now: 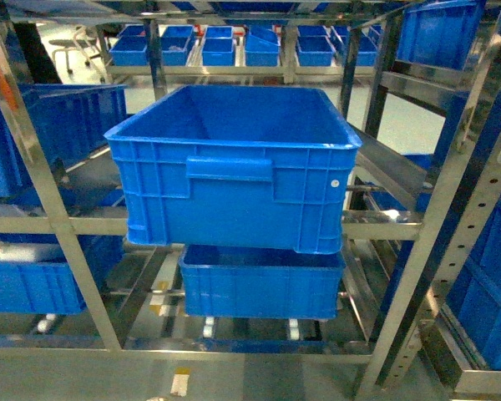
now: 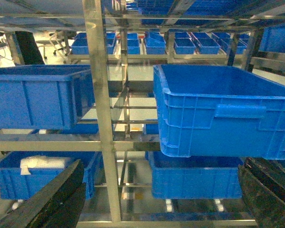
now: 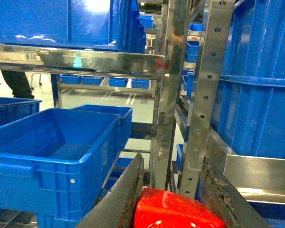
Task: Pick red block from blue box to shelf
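Note:
The red block (image 3: 175,211) shows only in the right wrist view, at the bottom edge, clamped between the two dark fingers of my right gripper (image 3: 173,166), which is shut on it. The gripper is held in front of an upright post of the silver shelf (image 3: 168,71). In the left wrist view my left gripper (image 2: 159,173) is open, its fingers (image 2: 52,199) wide apart with nothing between them, facing the shelf (image 2: 102,95). Neither gripper shows in the head view, where the shelf (image 1: 50,209) fills the frame. The blue box is in view.
A bright blue ribbed crate (image 1: 234,175) sits on the shelf's middle tier, straight ahead, with another crate (image 1: 263,288) below it. More crates stand at the left (image 1: 33,134) and right (image 1: 493,276). In the right wrist view an open crate (image 3: 52,147) lies left of the gripper.

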`<state>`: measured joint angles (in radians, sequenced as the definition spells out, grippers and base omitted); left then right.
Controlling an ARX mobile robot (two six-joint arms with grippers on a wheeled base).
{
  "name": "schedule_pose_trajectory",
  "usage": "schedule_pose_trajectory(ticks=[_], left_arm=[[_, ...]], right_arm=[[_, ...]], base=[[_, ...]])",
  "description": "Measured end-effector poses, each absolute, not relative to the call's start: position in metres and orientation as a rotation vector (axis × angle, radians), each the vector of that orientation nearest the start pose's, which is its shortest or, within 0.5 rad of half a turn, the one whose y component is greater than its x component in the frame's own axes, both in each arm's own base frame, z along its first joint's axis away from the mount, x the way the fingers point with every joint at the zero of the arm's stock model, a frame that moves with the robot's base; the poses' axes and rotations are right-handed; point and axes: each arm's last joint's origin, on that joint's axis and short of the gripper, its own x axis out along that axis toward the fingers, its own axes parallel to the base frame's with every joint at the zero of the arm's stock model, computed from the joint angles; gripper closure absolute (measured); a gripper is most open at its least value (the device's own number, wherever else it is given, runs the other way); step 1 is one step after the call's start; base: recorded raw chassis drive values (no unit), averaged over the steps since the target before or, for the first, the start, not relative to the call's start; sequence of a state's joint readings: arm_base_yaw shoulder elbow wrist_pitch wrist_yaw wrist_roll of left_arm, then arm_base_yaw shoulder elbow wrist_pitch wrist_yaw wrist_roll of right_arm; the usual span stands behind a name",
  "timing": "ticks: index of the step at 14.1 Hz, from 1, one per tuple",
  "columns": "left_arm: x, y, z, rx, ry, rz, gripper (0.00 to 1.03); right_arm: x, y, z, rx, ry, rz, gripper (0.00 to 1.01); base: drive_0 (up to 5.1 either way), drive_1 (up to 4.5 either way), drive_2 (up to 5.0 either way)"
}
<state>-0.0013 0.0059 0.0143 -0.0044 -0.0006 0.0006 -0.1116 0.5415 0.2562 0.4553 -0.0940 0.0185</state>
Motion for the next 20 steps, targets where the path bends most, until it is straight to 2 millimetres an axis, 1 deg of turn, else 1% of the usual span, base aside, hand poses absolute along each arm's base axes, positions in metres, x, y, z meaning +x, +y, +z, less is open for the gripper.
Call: schedule_pose_trajectory(ticks=[20], left_arm=[[0.0972,-0.0001,0.1675,0.001,-0.004,0.000,0.05]], right_arm=[[0.1404,-0.0130,0.2445,0.001,-0.169,-0.016,0.73]], base=[[0.0,0.00,0.0]])
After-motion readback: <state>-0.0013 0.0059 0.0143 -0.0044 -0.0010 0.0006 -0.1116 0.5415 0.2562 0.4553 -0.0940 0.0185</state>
